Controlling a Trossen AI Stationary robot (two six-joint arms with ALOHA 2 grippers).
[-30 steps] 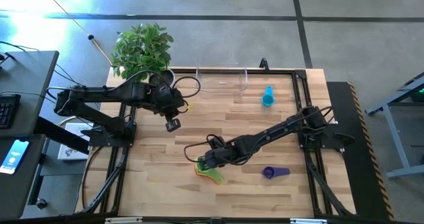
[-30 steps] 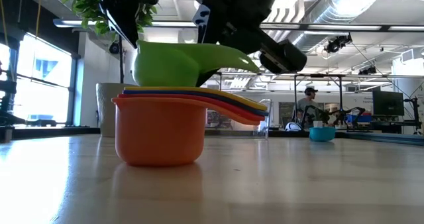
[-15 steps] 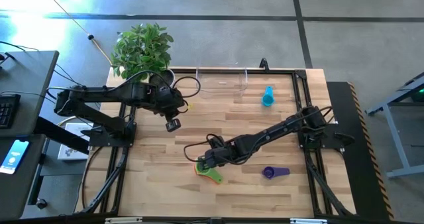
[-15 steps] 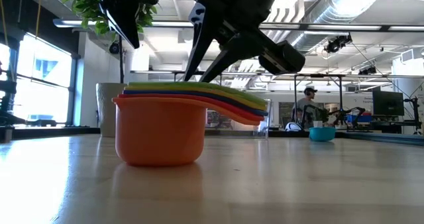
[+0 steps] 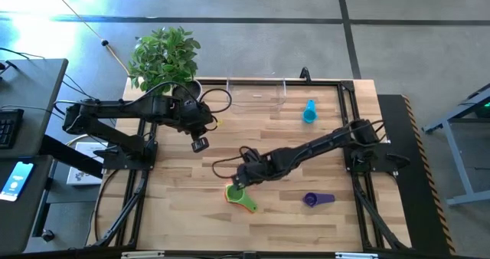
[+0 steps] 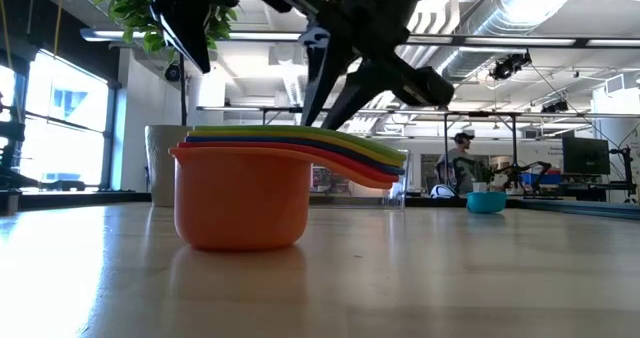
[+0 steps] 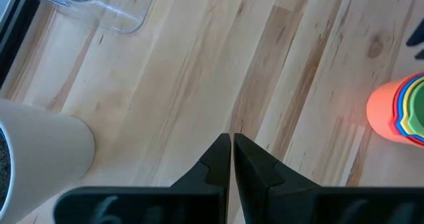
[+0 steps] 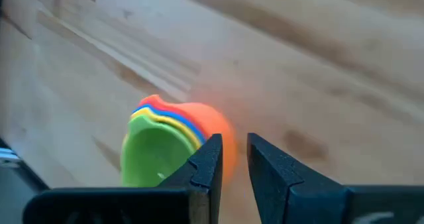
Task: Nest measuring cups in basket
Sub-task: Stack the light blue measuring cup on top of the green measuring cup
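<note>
- Your right gripper (image 5: 239, 181) hangs released, jaws slightly apart, just above the stacked cups (image 5: 240, 197) at the table's near centre.
- Your left gripper (image 5: 200, 144) waits clenched, far left.
- The basket (image 5: 256, 95) sits at the far edge.

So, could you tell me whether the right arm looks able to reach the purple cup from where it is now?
Probably yes: the purple cup lies alone on bare wood near the right gripper, with nothing between them.
</note>
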